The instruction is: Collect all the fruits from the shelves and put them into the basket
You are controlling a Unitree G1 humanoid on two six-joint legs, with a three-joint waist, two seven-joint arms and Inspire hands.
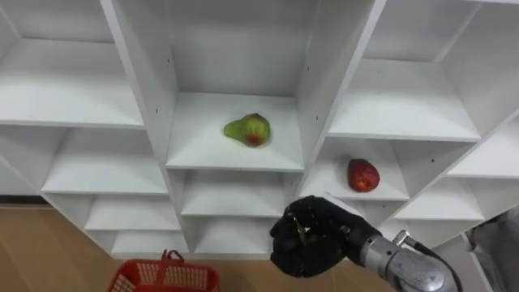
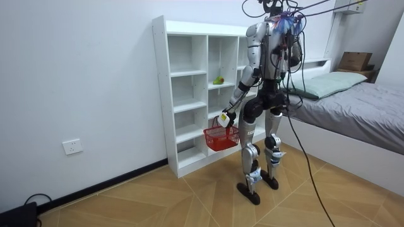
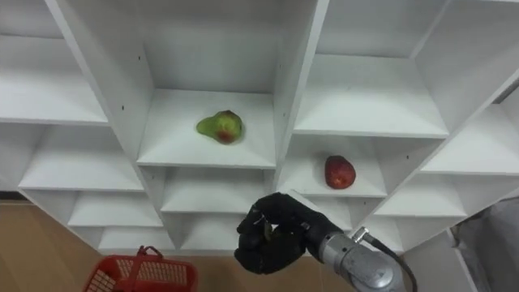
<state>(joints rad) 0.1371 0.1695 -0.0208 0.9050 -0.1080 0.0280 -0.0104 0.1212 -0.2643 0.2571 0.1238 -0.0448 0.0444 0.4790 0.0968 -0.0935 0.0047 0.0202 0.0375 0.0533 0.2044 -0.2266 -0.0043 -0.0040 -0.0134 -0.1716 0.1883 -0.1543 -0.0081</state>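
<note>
I am hovering my right hand [image 1: 312,239], clenched on nothing, below the pear [image 1: 248,129] in the closet's [image 1: 203,150] middle compartment — apple [image 1: 362,175] lower right, left hand [image 2: 224,118] gripping the red basket [image 2: 221,136] — reach step pending: uncurl, extend inward.

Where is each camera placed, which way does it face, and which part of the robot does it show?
Left eye view: on the robot's head, looking down at the closet with pear and apple; its curled right hand shows low.
Right eye view: just beside it, same facing, same hand.
Room view: in the room off the robot's left side, sees its whole body facing the closet, red basket hanging from its left hand.
All three share closet, pear and red basket.
</note>
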